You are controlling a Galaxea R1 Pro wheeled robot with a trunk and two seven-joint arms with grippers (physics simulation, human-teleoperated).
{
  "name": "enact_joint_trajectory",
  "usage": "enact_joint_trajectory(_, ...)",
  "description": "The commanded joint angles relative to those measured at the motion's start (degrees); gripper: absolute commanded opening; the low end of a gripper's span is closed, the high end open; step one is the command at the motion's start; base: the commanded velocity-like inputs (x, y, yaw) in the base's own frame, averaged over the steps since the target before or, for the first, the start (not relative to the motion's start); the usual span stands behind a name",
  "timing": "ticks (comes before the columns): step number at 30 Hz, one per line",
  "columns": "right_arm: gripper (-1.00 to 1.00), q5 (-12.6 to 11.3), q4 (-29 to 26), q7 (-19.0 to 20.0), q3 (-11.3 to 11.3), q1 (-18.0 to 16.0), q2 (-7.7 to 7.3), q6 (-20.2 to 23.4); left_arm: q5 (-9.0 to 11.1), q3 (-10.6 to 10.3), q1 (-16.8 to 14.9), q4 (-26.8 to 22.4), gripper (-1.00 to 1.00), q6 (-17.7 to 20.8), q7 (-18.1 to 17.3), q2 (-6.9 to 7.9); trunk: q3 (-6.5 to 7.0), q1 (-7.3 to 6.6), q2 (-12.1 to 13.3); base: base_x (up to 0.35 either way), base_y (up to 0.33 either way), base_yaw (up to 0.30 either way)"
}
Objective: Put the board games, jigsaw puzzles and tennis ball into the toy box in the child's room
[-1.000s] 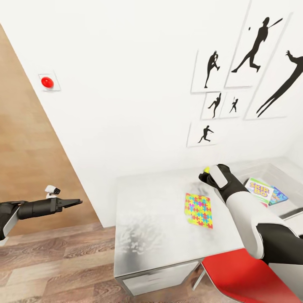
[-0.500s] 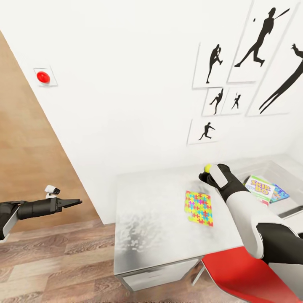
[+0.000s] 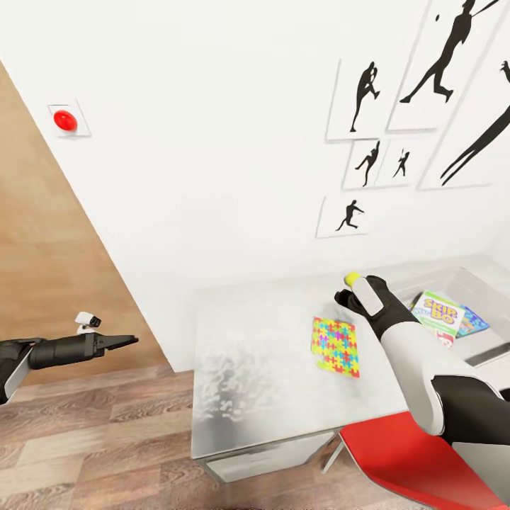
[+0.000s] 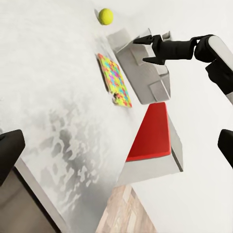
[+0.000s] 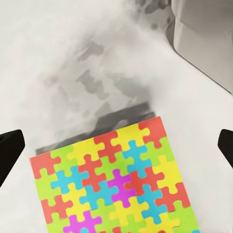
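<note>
While open, right hand [image 4: 148, 49] over jigsaw puzzle [image 3: 335, 346]

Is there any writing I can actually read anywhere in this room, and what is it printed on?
"SKIP BO": on the pale-green board game lying in the toy box.
Blue board game beside it: print too small to read.
Jigsaw puzzle on the table: coloured pieces, no words.
Wall pictures: black silhouettes, no text.
Red wall button: no label visible.
</note>
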Motion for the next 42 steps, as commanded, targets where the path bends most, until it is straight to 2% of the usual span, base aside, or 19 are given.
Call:
enact_joint_trajectory(1,1.00,-0.4,-0.1,-0.4,0.0,0.0,0.00,0.2,0.3,-0.4,-0.1,0.0,1.00,0.6,-0.2,0.08,-0.21,0.03,-0.1,0.000,0.000,0.000)
enact_joint_trajectory(42,1.00,-0.4,-0.1,-0.3,0.0,0.0,-0.07,0.1,0.3,-0.4,-0.1,0.0,1.00,0.6,-0.2,0.01,-4.03,0.03,-0.1,0.021,0.000,0.000)
